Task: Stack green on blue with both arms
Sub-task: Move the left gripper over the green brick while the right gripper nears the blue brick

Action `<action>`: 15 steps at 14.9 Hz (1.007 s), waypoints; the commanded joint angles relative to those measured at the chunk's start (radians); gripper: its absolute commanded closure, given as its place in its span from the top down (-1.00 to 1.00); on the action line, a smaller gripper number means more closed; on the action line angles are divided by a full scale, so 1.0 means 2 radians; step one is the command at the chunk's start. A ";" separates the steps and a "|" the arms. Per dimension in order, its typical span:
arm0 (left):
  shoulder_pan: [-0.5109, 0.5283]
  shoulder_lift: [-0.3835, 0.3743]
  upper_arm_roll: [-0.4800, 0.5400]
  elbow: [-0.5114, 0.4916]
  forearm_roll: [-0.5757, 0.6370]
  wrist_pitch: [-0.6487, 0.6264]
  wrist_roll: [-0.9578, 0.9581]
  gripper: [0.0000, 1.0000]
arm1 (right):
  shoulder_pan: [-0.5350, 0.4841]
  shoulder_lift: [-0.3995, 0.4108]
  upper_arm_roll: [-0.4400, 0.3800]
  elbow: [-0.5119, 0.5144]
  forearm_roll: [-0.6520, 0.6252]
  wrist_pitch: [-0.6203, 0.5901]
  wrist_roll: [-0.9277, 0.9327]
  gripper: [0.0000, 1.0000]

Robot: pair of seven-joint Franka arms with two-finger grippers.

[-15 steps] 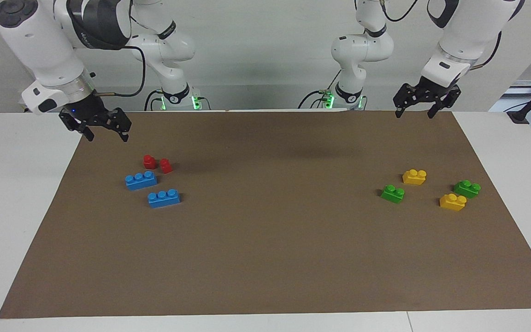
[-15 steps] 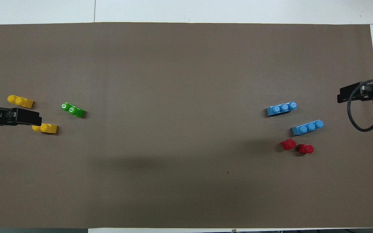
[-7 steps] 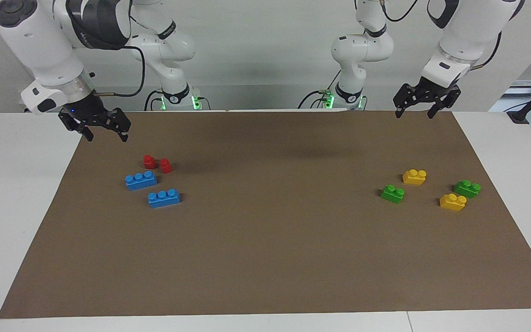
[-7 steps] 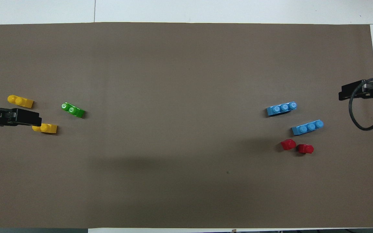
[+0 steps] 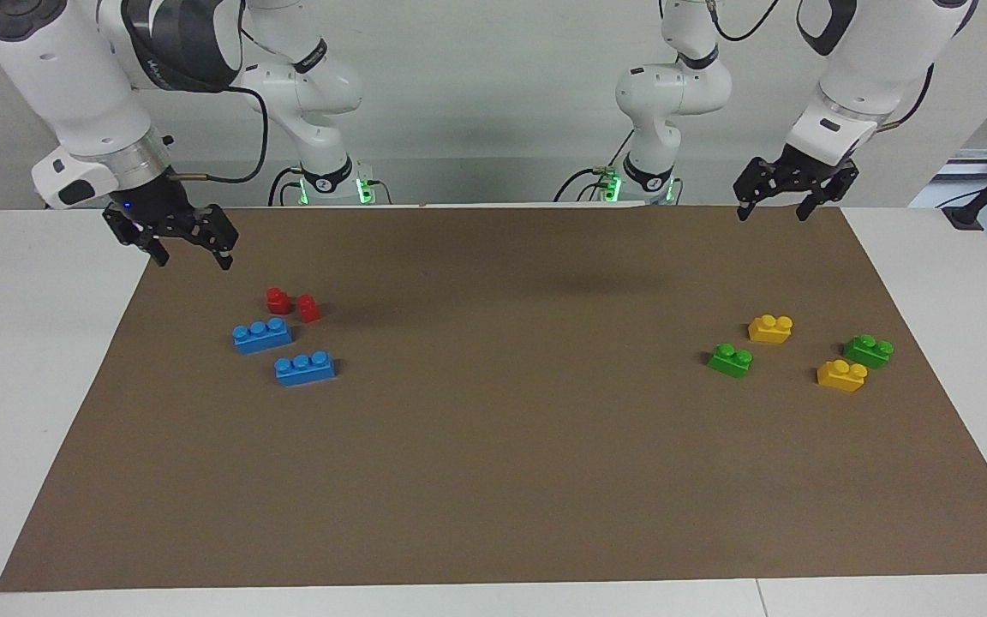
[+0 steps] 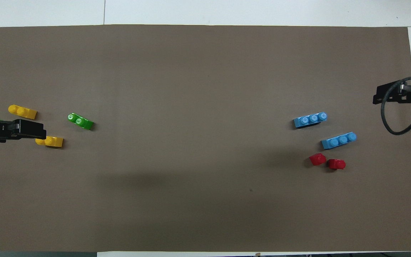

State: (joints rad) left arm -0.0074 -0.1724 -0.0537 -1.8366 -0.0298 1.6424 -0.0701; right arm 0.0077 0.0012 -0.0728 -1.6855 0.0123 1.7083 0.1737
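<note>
With both the left gripper [image 5: 786, 200] and right gripper [image 5: 185, 244] hanging fingers apart and empty over the counter's [image 5: 493, 446] left and right ends, either could seize the darker green brick [image 5: 868, 350] or other blue brick [image 5: 262, 335] instead of green [image 5: 730, 359] or blue [image 5: 305, 368].

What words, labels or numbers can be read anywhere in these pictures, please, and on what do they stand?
"2": on the round label at the right arm's base.
A round label at the left arm's base: its digit is too small to read.
Dark band on the right arm: light lettering, too blurred to read.
Bricks, brown mat and both tools: no text visible.
</note>
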 commanded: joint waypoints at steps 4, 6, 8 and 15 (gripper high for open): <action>0.012 -0.031 0.000 -0.057 -0.004 0.050 -0.068 1.00 | -0.021 0.035 0.001 -0.005 0.009 0.028 0.069 1.00; 0.012 -0.031 0.000 -0.068 -0.005 0.069 -0.112 1.00 | -0.023 0.048 0.001 -0.004 0.028 0.031 0.162 1.00; 0.012 -0.026 0.000 -0.076 -0.005 0.089 -0.168 1.00 | -0.024 0.064 0.000 -0.001 0.053 0.039 0.233 1.00; 0.022 -0.003 0.000 -0.113 -0.005 0.152 -0.279 1.00 | -0.022 0.112 0.000 -0.003 0.117 0.065 0.418 0.98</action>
State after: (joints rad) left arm 0.0183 -0.1904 -0.0511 -2.0299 -0.0298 1.8980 -0.5834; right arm -0.0298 0.1991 -0.0763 -1.6909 0.1943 1.8175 0.9138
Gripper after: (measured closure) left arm 0.000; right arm 0.000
